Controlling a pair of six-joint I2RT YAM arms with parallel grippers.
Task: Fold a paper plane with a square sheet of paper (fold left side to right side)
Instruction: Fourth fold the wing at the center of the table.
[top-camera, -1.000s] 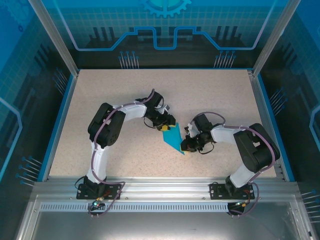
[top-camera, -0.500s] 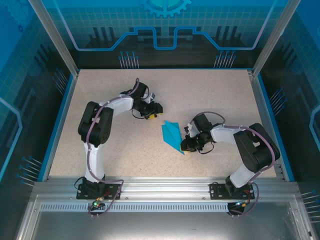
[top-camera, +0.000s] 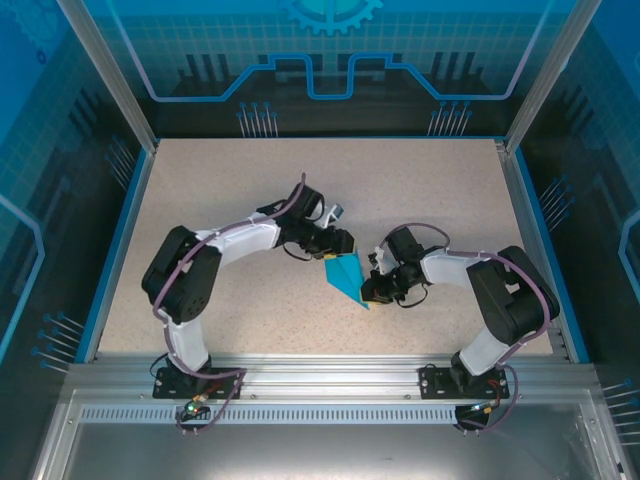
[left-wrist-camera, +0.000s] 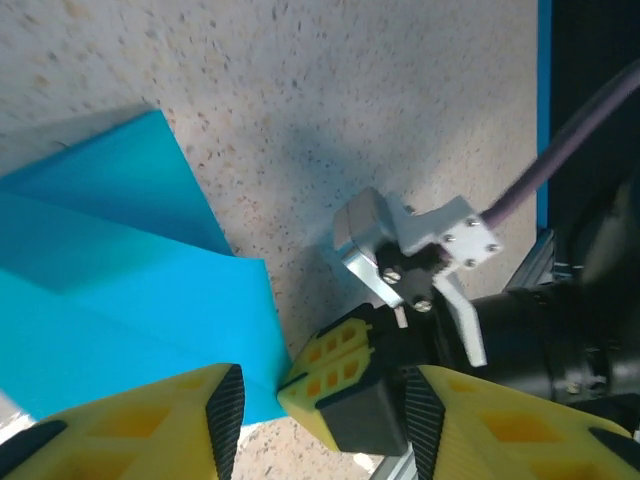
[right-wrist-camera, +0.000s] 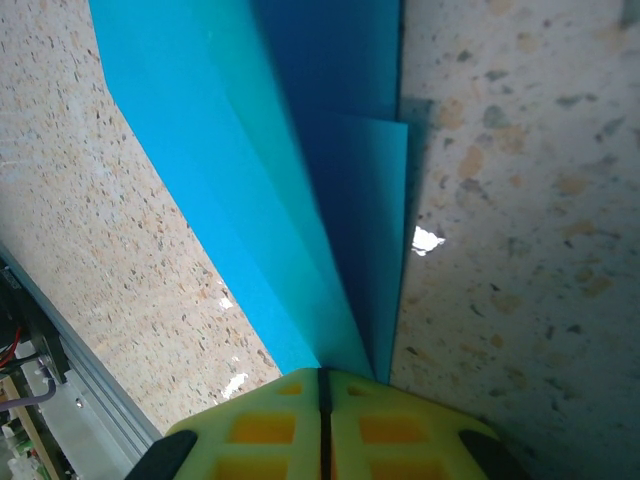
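1. While it hangs over the far end of the paper (top-camera: 346, 275), the left gripper (top-camera: 337, 250) has its jaws apart, holding nothing.
2. Folded to a point, the paper lies between both grippers. It looks light, thin and floppy, so a loose edge is best to grab.
3. The right gripper (top-camera: 371, 291) is shut and pressing down on the near tip.

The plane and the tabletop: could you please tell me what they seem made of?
The plane looks like thin matte paper, judging by its sharp creases and flat layered folds. The tabletop is speckled beige, perhaps stone-look laminate or composite; small glints suggest a slight gloss.
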